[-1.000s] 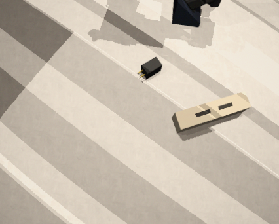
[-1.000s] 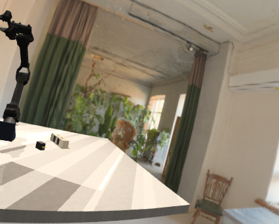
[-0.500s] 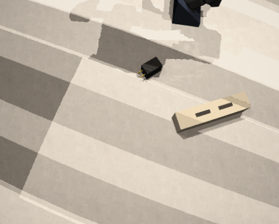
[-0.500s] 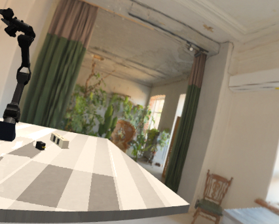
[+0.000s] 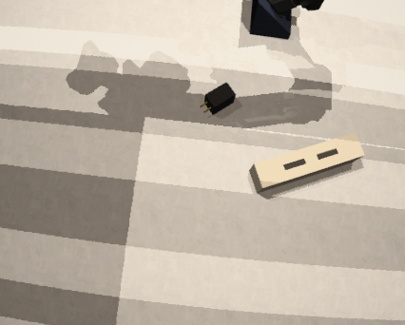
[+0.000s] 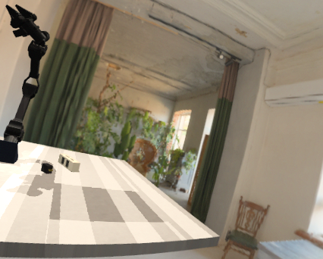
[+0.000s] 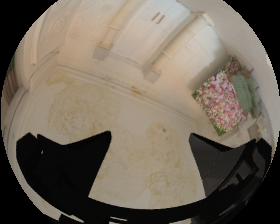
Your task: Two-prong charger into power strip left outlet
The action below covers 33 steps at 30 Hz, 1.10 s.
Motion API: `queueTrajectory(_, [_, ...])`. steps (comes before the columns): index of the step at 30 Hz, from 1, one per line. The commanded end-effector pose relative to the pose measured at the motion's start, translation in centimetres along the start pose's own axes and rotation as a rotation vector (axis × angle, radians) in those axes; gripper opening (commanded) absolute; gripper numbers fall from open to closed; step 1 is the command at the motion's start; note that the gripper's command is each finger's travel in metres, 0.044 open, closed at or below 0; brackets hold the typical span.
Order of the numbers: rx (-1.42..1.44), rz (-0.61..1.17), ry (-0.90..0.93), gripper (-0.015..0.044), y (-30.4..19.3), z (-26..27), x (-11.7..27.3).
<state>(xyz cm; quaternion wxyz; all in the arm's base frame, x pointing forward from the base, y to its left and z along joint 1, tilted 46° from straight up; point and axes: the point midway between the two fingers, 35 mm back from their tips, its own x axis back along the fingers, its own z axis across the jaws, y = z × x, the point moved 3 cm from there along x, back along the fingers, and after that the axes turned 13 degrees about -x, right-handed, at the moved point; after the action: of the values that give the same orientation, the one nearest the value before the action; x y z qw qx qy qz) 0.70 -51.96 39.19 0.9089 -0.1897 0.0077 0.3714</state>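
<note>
Top view shows the two-prong charger, a black block with two brass-coloured prongs, lying on the tabletop, far below the raised pincer and well apart from it. The prongs point away from the power strip, a cream bar with two dark slots on its upper face, resting near the charger with a gap between. The pincer stands wide apart, nothing between its fingers, high over the tabletop at the upper end of the black arm. The arm rises from a dark blue base near one edge, the charger and strip both out in front of it. Open air surrounds the pincer; beyond the strip, the tabletop runs on to a corner. Pale and grey-brown bands of light and shadow cross the surface. Past the tabletop, well away from the pincer, green and mauve curtains frame leafy plants, and a wooden chair with a green seat stands on the floor. Wrist view takes in a pale panelled wall and pink blooms beyond the parted fingers. No writing is legible.
</note>
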Motion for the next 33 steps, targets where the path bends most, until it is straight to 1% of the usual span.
queueTrajectory(1, [0.188,0.119,-0.09,0.044,-1.9,-3.6,1.9])
queueTrajectory(9, [0.596,0.423,-0.277,0.044,-4.8,-11.7,7.7])
queueTrajectory(17, [0.972,0.766,-0.441,0.044,-5.2,-19.4,15.3])
queueTrajectory(24, [1.265,1.096,-0.57,0.044,-3.3,-25.0,22.8])
queueTrajectory(33, [1.57,1.549,-0.729,0.044,1.8,-29.9,32.5])
